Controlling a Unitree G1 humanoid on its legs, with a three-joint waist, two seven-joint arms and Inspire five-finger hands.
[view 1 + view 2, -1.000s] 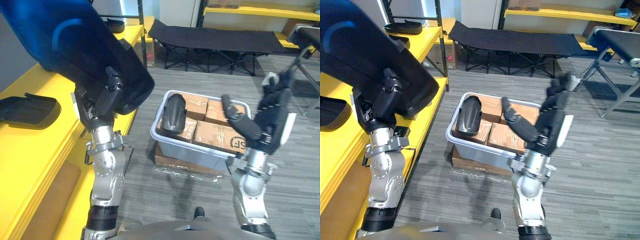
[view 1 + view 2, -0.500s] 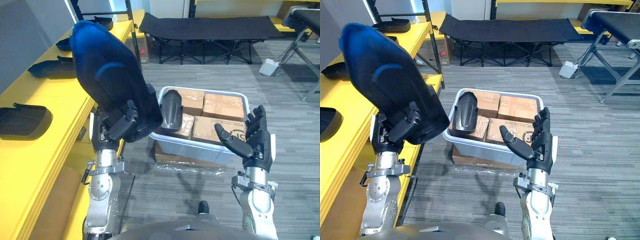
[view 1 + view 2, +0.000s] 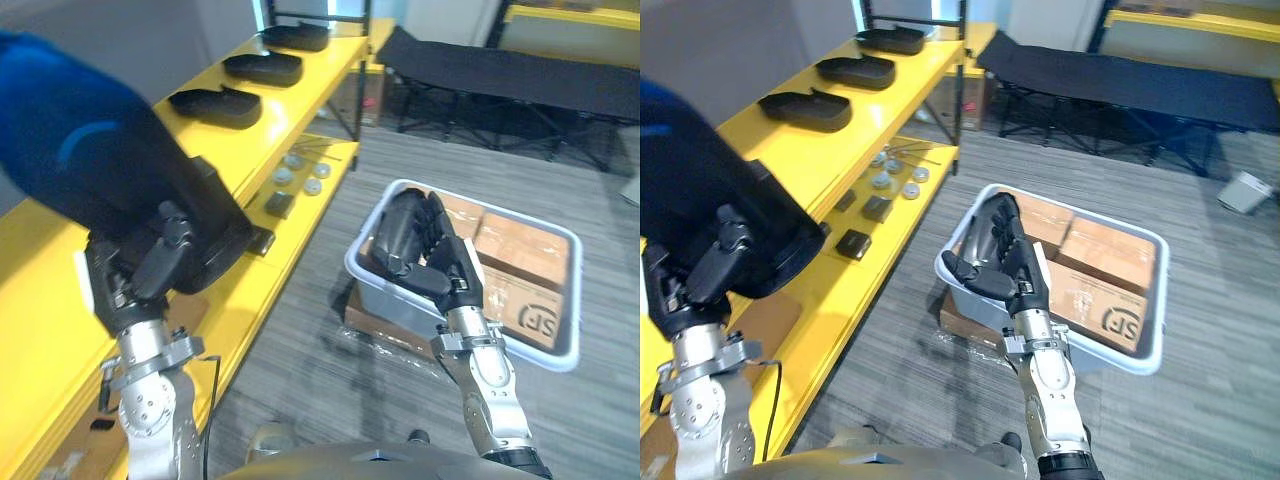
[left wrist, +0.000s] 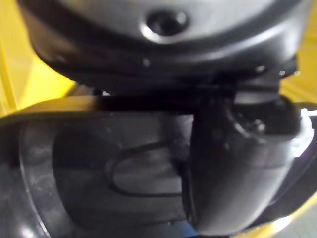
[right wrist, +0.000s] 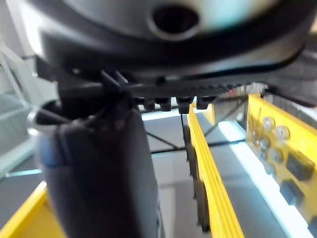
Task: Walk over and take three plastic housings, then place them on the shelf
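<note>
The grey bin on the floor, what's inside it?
Brown cardboard boxes fill the grey bin, with one dark plastic housing standing at its left end. The right hand, raised in front, covers part of that housing; anything beneath the boxes is hidden.

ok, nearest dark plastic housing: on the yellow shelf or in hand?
In hand: the left hand curls round the dark plastic housing at its lower edge.

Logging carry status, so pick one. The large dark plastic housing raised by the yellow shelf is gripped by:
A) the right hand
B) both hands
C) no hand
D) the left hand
D: the left hand curls its fingers round the large dark plastic housing by the yellow shelf, while the right hand hangs open before the grey plastic bin.
</note>
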